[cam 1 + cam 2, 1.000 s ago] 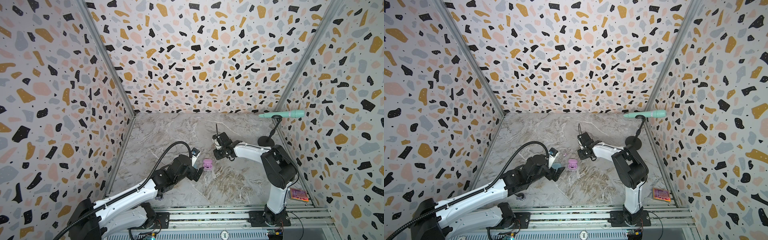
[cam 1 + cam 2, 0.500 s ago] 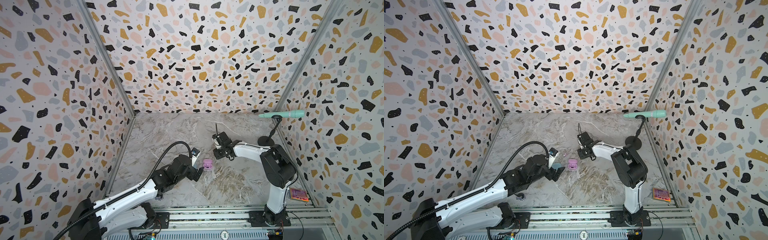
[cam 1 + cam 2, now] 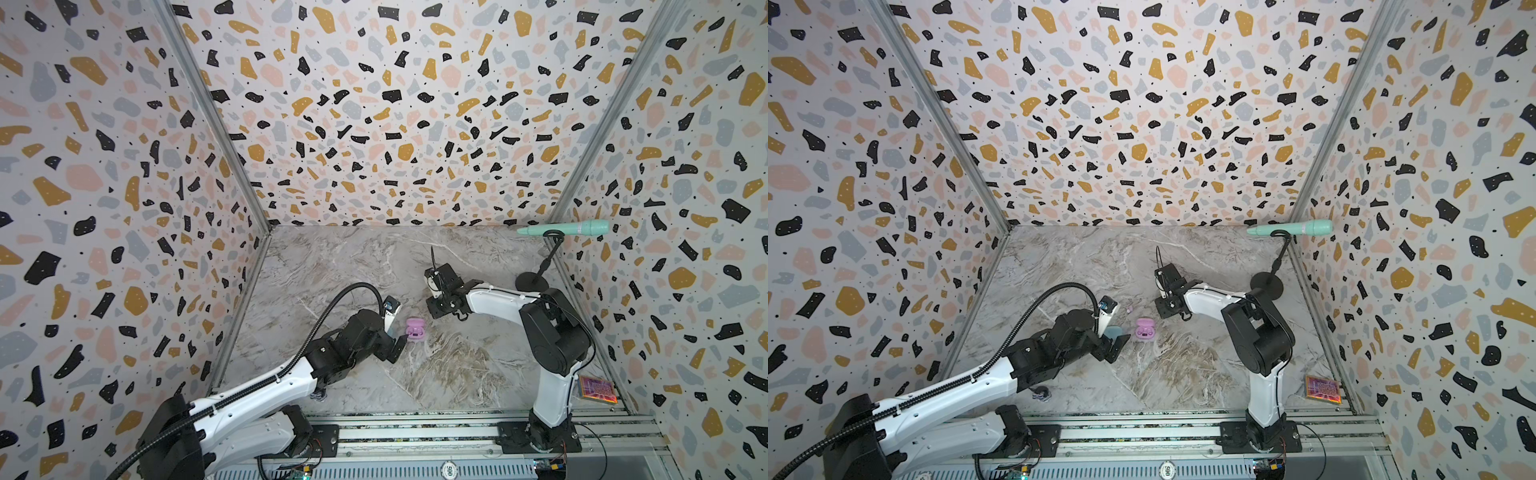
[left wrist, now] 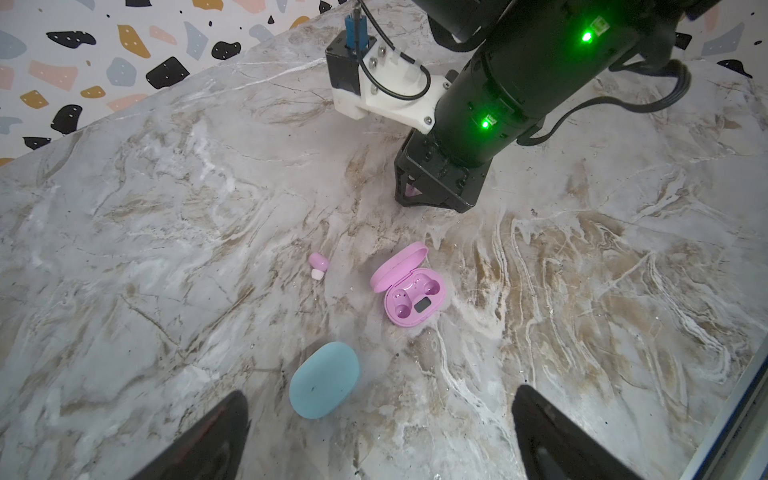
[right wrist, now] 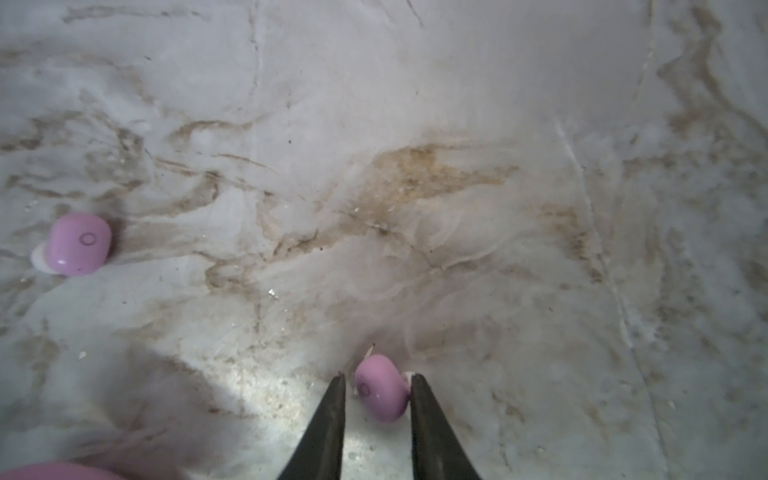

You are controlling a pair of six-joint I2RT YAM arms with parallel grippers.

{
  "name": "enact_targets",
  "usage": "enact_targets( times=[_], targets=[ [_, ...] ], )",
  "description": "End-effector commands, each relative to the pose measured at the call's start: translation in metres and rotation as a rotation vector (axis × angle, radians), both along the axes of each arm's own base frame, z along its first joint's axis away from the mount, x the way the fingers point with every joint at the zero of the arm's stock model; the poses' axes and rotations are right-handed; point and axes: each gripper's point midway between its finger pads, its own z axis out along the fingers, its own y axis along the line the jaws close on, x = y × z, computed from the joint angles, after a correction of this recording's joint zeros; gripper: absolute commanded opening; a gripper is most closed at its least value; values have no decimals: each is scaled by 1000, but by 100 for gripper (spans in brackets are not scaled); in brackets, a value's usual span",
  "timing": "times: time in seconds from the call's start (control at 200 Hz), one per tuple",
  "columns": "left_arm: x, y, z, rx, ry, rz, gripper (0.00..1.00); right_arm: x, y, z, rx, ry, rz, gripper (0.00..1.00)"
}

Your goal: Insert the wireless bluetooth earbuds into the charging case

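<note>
Your right gripper (image 5: pixel 379 375) is down at the worktop (image 5: pixel 498 124) with its fingers (image 5: pixel 328 424) a little apart, straddling one pink earbud (image 5: pixel 380 392). One finger looks to touch the bud at its pale tip side. The other shows a sliver of gap, so you do not have a firm clamp yet. The second pink earbud (image 4: pixel 318 266) lies loose on the worktop near the open pink charging case (image 4: pixel 409 286), whose two sockets look empty. The closed blue case (image 4: pixel 324 380) sits near it, in front of your left gripper (image 4: pixel 380 392), whose fingers are spread wide and hold nothing. No blue earbuds show.

Treat the bud as nearly weightless, hard and glossy. Its rounded shell will likely squirt out sideways from flat fingers if you pinch off-centre. Take it across the widest part of the body, with the fingers square on opposite flanks. Leave the soft pale tip free, since that end presumably has to lead into the socket. Little force is needed, and too much could flick the bud away. The pink charging case is probably light too and may slide or tip under a push, so you may want the left gripper steadying its base while you seat the bud.
</note>
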Motion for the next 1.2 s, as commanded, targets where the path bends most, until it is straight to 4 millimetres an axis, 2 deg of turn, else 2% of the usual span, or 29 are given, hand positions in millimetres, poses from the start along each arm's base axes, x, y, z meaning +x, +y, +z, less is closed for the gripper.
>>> enact_targets(
  times=[0.0, 0.611, 1.196],
  targets=[
    [5, -7, 19, -36, -32, -6, 100, 6, 1, 4, -7, -2, -1, 28],
    [5, -7, 20, -39, -31, -11, 100, 5, 0, 2, -15, 4, 0, 25],
    [4, -8, 20, -38, -29, -13, 100, 2, 3, 12, 14, -2, 11, 18]
  ],
)
